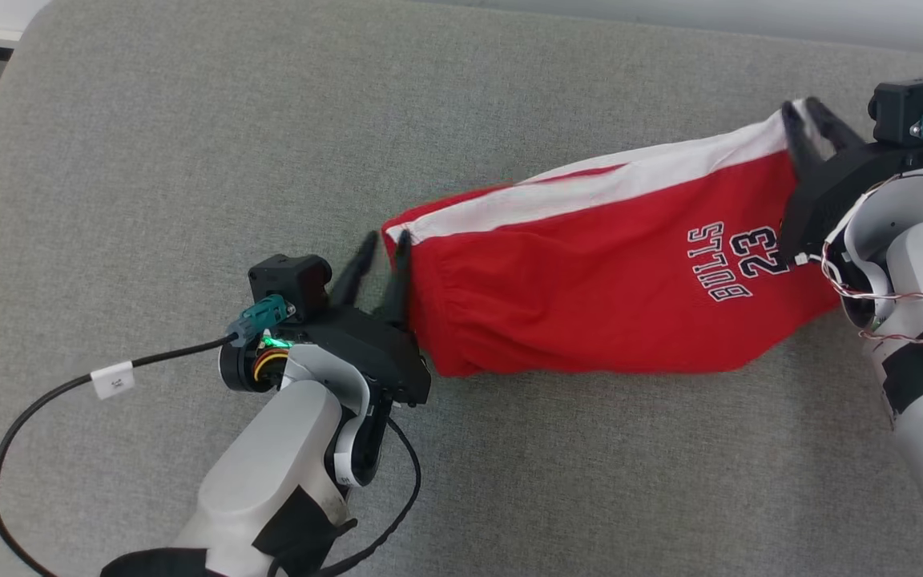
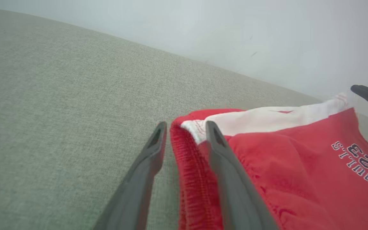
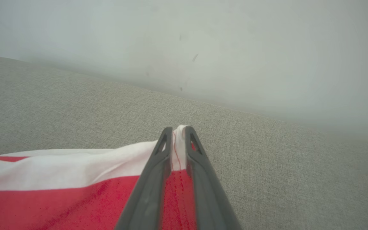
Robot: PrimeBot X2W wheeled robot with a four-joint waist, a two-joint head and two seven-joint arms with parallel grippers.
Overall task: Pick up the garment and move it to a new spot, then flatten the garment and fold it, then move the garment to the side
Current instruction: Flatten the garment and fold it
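Red shorts (image 1: pixel 590 280) of smooth, thin cloth lie flat on a bench (image 1: pixel 189 120) covered in grey woven fabric, right of centre in the head view. Their long axis runs from the gathered elastic waistband at middle left up to the leg hem at upper right, with a white stripe along the top edge. The left hand (image 1: pixel 385 238) is released, its fingers parted astride the waistband corner. The right hand (image 1: pixel 802 108) is opening around the white hem.

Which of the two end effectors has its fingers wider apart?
The left end effector: its fingers stand apart around the waistband. The right end effector is opening at the hem, with a narrower gap.
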